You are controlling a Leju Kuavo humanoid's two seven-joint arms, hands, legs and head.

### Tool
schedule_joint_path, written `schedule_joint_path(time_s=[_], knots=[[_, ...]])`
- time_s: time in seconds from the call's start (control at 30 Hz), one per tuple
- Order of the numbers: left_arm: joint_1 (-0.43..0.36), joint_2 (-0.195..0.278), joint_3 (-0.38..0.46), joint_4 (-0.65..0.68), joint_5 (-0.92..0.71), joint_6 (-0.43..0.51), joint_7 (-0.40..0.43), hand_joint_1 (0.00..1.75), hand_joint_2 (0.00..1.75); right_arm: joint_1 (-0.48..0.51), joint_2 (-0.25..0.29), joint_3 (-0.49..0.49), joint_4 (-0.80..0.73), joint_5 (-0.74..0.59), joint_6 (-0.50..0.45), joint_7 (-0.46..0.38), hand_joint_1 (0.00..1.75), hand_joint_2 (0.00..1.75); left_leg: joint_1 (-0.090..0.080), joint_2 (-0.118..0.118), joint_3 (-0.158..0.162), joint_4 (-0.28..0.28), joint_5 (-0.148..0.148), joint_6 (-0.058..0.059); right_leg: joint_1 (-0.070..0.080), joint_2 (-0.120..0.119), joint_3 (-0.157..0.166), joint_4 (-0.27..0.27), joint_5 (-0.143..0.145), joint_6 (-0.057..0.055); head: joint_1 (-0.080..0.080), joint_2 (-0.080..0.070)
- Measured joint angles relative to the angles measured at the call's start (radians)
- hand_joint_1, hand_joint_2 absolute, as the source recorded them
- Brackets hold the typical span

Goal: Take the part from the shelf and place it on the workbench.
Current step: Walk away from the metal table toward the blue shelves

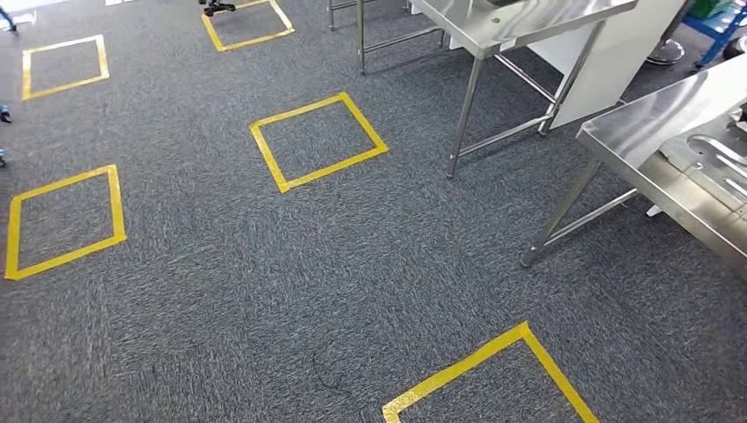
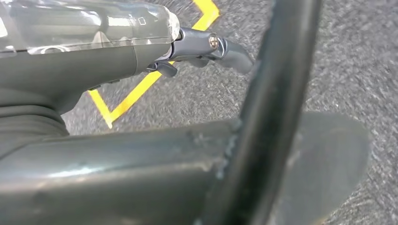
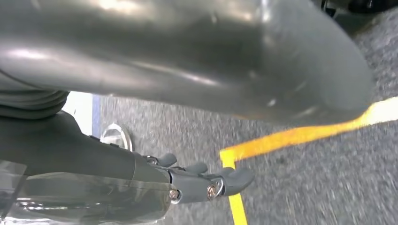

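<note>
In the head view a steel workbench stands at the right edge, with a grey slotted metal piece lying on its top. My left hand hangs over the grey carpet in the left wrist view, fingers stretched out and holding nothing. My right hand hangs the same way in the right wrist view, fingers extended and empty, just above a yellow tape corner.
A second steel table with a white panel stands at the back right. Yellow tape squares mark the grey carpet, one near the front and others to the left. A blue frame stands far right.
</note>
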Motion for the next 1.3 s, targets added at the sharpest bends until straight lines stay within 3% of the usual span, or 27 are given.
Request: schedule_joint_path(time_s=[0.07, 0.1, 0.13, 0.2, 0.27, 0.33, 0.4, 0.47, 0.53, 0.6, 0.63, 0.67, 0.7, 0.77, 0.83, 0.9, 0.97, 1.03, 1.1, 1.13, 1.17, 1.23, 1.3], knots=[[-0.003, 0.0, 0.0, 0.0, 0.0, 0.0, 0.0, 0.0, 0.0, 0.004, 0.0, 0.0, 0.0, 0.0, 0.0, 0.0, 0.0, 0.0, 0.006, 0.036, -0.063, 0.128, -0.059, -0.01, 0.003, -0.031, 0.002, -0.001, -0.003, -0.006, 0.0, 0.0], [-0.003, 0.0, 0.0, 0.0, 0.0, 0.0, 0.0, 0.0, 0.0, 0.005, -0.001, 0.0, 0.0, 0.0, 0.0, 0.0, 0.0, 0.0, 0.01, 0.042, -0.082, 0.168, -0.069, -0.015, 0.004, -0.046, 0.003, 0.001, -0.005, -0.006, 0.0, 0.0], [-0.002, 0.0, 0.0, 0.0, 0.0, 0.0, 0.0, 0.0, 0.0, 0.004, -0.001, 0.0, 0.0, 0.0, 0.001, 0.0, 0.0, 0.0, 0.015, 0.047, -0.083, 0.172, -0.06, -0.02, 0.004, -0.058, 0.004, 0.002, -0.008, -0.004, 0.0, 0.0], [0.0, 0.0, 0.0, 0.0, 0.0, 0.0, 0.0, 0.0, 0.0, 0.003, 0.0, 0.0, 0.0, 0.001, 0.004, 0.0, 0.0, 0.0, 0.022, 0.065, -0.03, 0.077, -0.001, -0.026, 0.001, -0.082, 0.009, 0.007, -0.015, 0.004, 0.0, 0.0], [-0.003, 0.0, 0.0, 0.0, 0.001, 0.001, -0.001, 0.0, 0.0, 0.003, 0.0, 0.0, 0.0, 0.004, 0.009, 0.0, 0.0, 0.0, 0.018, 0.099, 0.034, -0.044, 0.041, -0.023, 0.003, -0.104, 0.014, 0.014, -0.026, 0.017, 0.0, 0.0], [-0.003, 0.0, 0.0, 0.0, 0.001, 0.002, -0.002, 0.0, 0.0, 0.002, 0.0, 0.0, 0.0, 0.007, 0.012, 0.0, 0.0, 0.0, 0.01, 0.11, 0.052, -0.084, 0.044, -0.01, 0.007, -0.121, 0.019, 0.017, -0.032, 0.03, 0.0, 0.0], [0.002, 0.0, 0.0, 0.0, 0.0, 0.004, -0.002, 0.0, 0.0, -0.004, 0.0, 0.0, 0.0, 0.01, 0.015, -0.001, 0.0, 0.0, 0.008, 0.09, 0.05, -0.089, 0.048, 0.006, 0.004, -0.13, 0.024, 0.018, -0.036, 0.04, 0.0, 0.0], [0.004, 0.0, 0.0, 0.0, 0.0, 0.004, -0.002, 0.0, 0.0, -0.006, 0.001, 0.0, 0.0, 0.012, 0.016, -0.002, 0.0, 0.0, 0.009, 0.073, 0.052, -0.097, 0.054, 0.021, -0.002, -0.092, 0.013, 0.054, -0.066, 0.048, 0.0, 0.0], [0.001, 0.0, 0.0, 0.0, -0.001, 0.004, -0.002, 0.0, 0.0, -0.003, 0.001, 0.0, 0.0, 0.013, 0.017, -0.003, 0.0, 0.0, 0.009, 0.053, 0.053, -0.101, 0.058, 0.031, -0.003, -0.037, -0.039, 0.165, -0.131, 0.048, 0.0, 0.0], [-0.002, 0.0, 0.0, 0.0, -0.001, 0.004, -0.002, 0.0, 0.0, 0.0, 0.001, 0.0, 0.0, 0.014, 0.017, -0.004, 0.0, 0.0, 0.005, 0.029, 0.051, -0.1, 0.059, 0.035, -0.002, -0.019, -0.1, 0.278, -0.171, 0.045, 0.0, 0.0], [-0.001, 0.0, 0.0, 0.0, -0.001, 0.004, -0.002, 0.0, 0.0, 0.001, 0.001, 0.0, 0.0, 0.014, 0.018, -0.004, 0.0, 0.0, 0.003, 0.015, 0.051, -0.099, 0.059, 0.036, -0.002, -0.017, -0.112, 0.292, -0.161, 0.043, 0.0, 0.0], [-0.001, 0.0, 0.0, 0.0, -0.001, 0.004, -0.002, 0.0, 0.0, 0.002, 0.001, 0.0, 0.0, 0.015, 0.018, -0.004, 0.0, 0.0, 0.002, 0.001, 0.052, -0.098, 0.058, 0.036, -0.002, -0.015, -0.107, 0.27, -0.133, 0.041, 0.0, 0.0], [-0.001, 0.0, 0.0, 0.0, -0.001, 0.004, -0.002, 0.0, 0.0, 0.002, 0.001, 0.0, 0.0, 0.015, 0.018, -0.005, 0.0, 0.0, 0.002, -0.013, 0.053, -0.096, 0.058, 0.035, -0.002, -0.007, -0.086, 0.216, -0.093, 0.036, 0.0, 0.0], [-0.002, 0.0, 0.0, 0.0, -0.002, 0.004, -0.002, 0.0, 0.0, 0.004, 0.001, -0.001, 0.0, 0.016, 0.018, -0.005, 0.0, 0.0, 0.002, -0.039, 0.051, -0.091, 0.056, 0.03, -0.002, 0.037, -0.038, 0.094, -0.032, 0.027, 0.0, 0.0], [-0.002, 0.0, 0.0, 0.0, -0.003, 0.004, -0.004, 0.0, 0.0, 0.003, 0.001, -0.002, 0.0, 0.017, 0.018, -0.007, 0.0, 0.0, 0.005, -0.06, 0.045, -0.09, 0.057, 0.019, 0.001, 0.065, -0.018, 0.04, -0.018, 0.022, 0.0, 0.0], [0.001, 0.0, 0.001, 0.0, -0.004, 0.004, -0.004, 0.0, 0.0, -0.002, 0.002, -0.003, 0.0, 0.019, 0.018, -0.008, 0.0, 0.0, 0.009, -0.078, 0.04, -0.093, 0.061, 0.004, 0.002, 0.049, -0.014, 0.03, -0.015, 0.015, 0.0, 0.0], [0.005, 0.0, 0.001, 0.0, -0.007, 0.005, -0.005, 0.0, 0.0, -0.003, 0.006, -0.004, 0.0, 0.02, 0.02, -0.008, 0.0, 0.0, 0.008, -0.046, 0.028, -0.07, 0.045, -0.006, 0.0, 0.024, -0.004, 0.013, -0.007, 0.001, 0.0, 0.0], [0.002, 0.002, 0.001, 0.0, -0.01, 0.006, -0.005, 0.0, 0.0, 0.001, 0.008, -0.008, 0.0, 0.021, 0.022, -0.009, 0.0, 0.0, 0.008, 0.014, -0.016, 0.024, -0.01, -0.013, 0.003, -0.008, 0.004, 0.002, -0.004, -0.01, 0.0, 0.0], [-0.002, 0.004, 0.001, 0.0, -0.013, 0.007, -0.005, 0.0, 0.0, 0.004, 0.008, -0.011, 0.0, 0.022, 0.025, -0.009, 0.0, 0.0, 0.011, 0.039, -0.072, 0.141, -0.061, -0.021, 0.008, -0.039, 0.005, 0.003, -0.007, -0.014, 0.0, 0.0], [-0.001, 0.005, 0.001, 0.0, -0.013, 0.007, -0.005, 0.0, 0.0, 0.004, 0.008, -0.013, 0.0, 0.022, 0.027, -0.009, 0.0, 0.0, 0.014, 0.044, -0.083, 0.166, -0.064, -0.024, 0.008, -0.054, 0.005, 0.004, -0.009, -0.013, 0.0, 0.0], [0.001, 0.005, 0.001, 0.0, -0.014, 0.006, -0.005, 0.0, 0.0, 0.004, 0.008, -0.014, 0.0, 0.023, 0.029, -0.009, 0.0, 0.0, 0.016, 0.05, -0.074, 0.153, -0.049, -0.027, 0.008, -0.067, 0.006, 0.005, -0.011, -0.011, 0.0, 0.0], [0.002, 0.006, 0.001, 0.0, -0.014, 0.006, -0.005, 0.0, 0.0, 0.003, 0.01, -0.015, 0.0, 0.023, 0.031, -0.009, 0.0, 0.0, 0.019, 0.081, -0.009, 0.037, 0.01, -0.03, 0.008, -0.091, 0.012, 0.01, -0.019, -0.003, 0.0, 0.0], [-0.001, 0.008, 0.001, 0.0, -0.014, 0.006, -0.005, 0.0, 0.0, 0.003, 0.012, -0.016, 0.0, 0.023, 0.034, -0.009, 0.0, 0.0, 0.015, 0.118, 0.047, -0.065, 0.044, -0.021, 0.011, -0.112, 0.018, 0.016, -0.029, 0.009, 0.0, 0.0]])
